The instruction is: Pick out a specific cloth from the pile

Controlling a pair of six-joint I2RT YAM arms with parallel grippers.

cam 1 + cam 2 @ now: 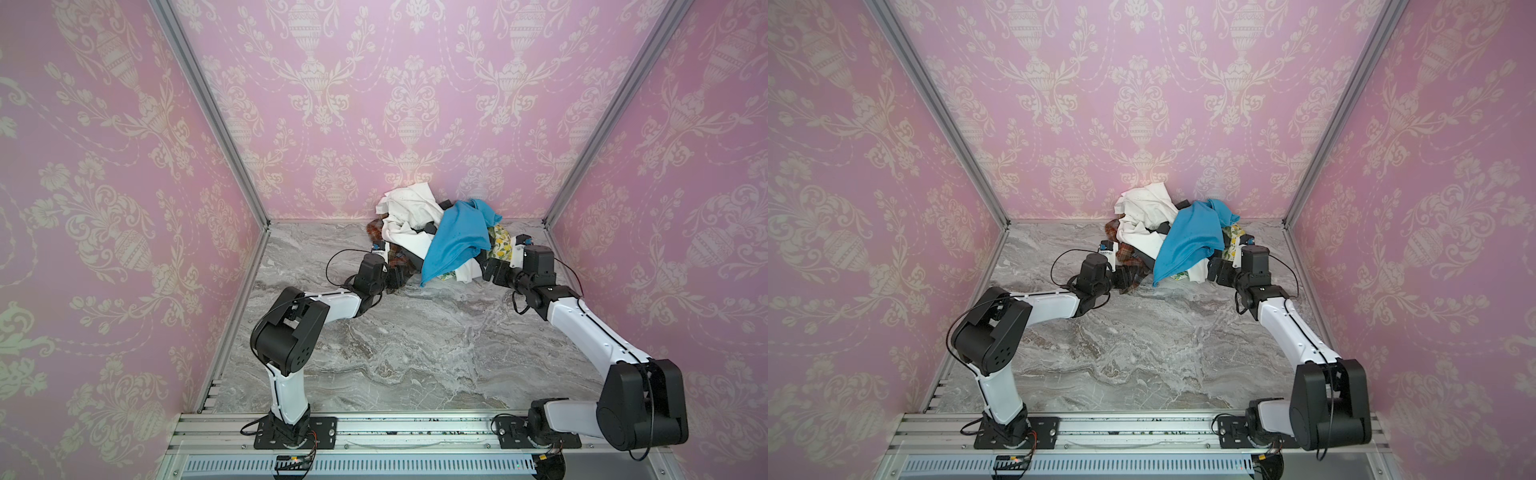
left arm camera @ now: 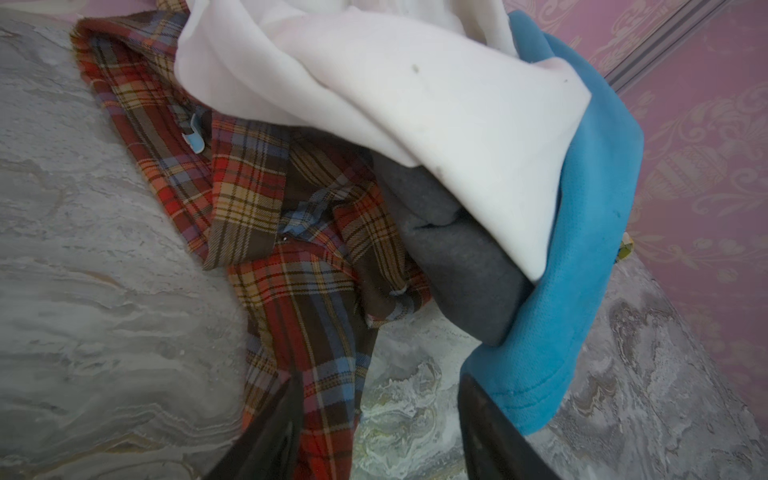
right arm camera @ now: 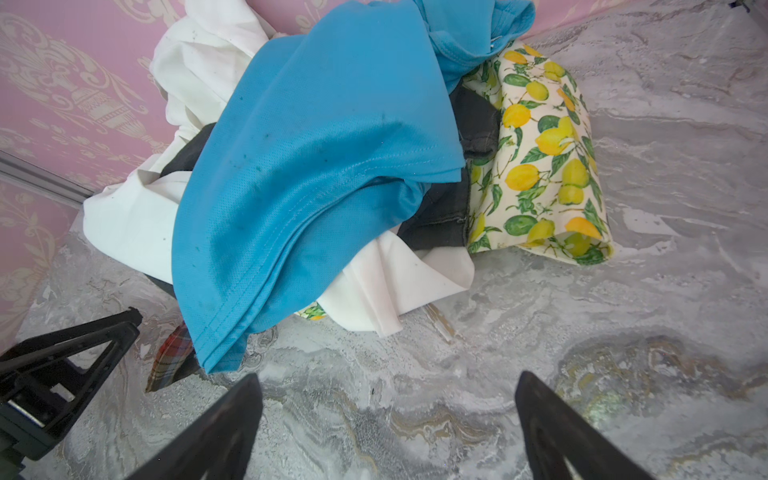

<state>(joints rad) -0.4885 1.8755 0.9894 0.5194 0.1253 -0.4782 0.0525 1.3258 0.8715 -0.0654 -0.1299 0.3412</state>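
Note:
The pile lies against the back wall. Of the cloth, dark charcoal grey, only patches show: one under the white sheet's fold, one between the bright blue cloth and the lemon print, and a sliver in a top view. My left gripper is open at the pile's near left edge. A strip of red-brown plaid lies against one finger, the blue hem by the other, bare marble between. My right gripper is open over bare marble, short of the pile's near right edge.
The bright blue cloth drapes over the pile's front, the white sheet on top, the lemon-print fabric on its right side. Pink patterned walls close in the marble floor on three sides.

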